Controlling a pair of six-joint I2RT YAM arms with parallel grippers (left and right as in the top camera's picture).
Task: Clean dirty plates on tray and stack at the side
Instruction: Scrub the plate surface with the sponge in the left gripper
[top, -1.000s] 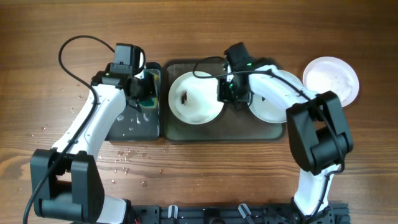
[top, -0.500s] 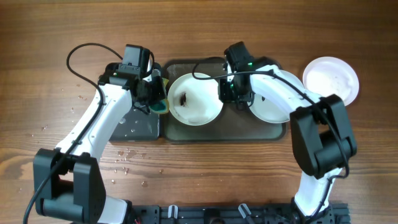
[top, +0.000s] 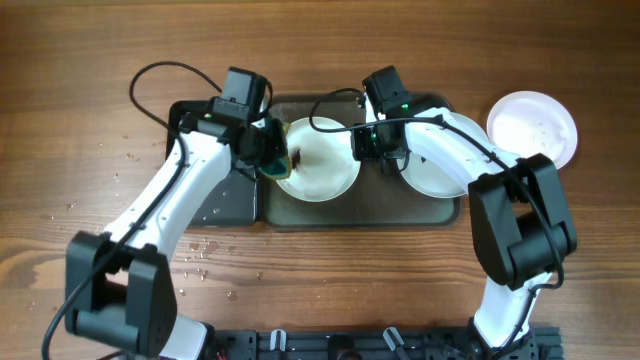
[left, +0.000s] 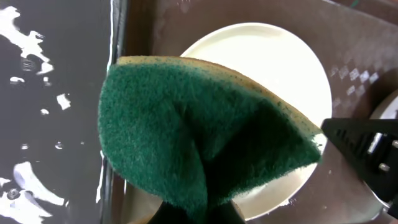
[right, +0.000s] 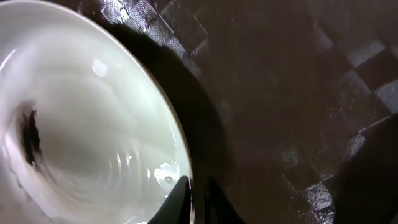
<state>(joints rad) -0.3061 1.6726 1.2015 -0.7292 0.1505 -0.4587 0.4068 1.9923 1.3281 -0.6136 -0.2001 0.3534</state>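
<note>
My left claw clenches a scratchy green sponge; my right claw pinches the round white plate by its rim.

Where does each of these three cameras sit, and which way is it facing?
Overhead: fixed above the table, looking straight down on the tray; both arms show, left gripper holding the sponge, right gripper at the dirty plate.
Left wrist: on the left arm, looking down past the sponge at the dirty plate; its own fingers are almost hidden behind the sponge.
Right wrist: on the right arm, low over the tray, looking along its own fingertips pinching the plate's rim.
Shared: all three show the dirty plate.
</note>
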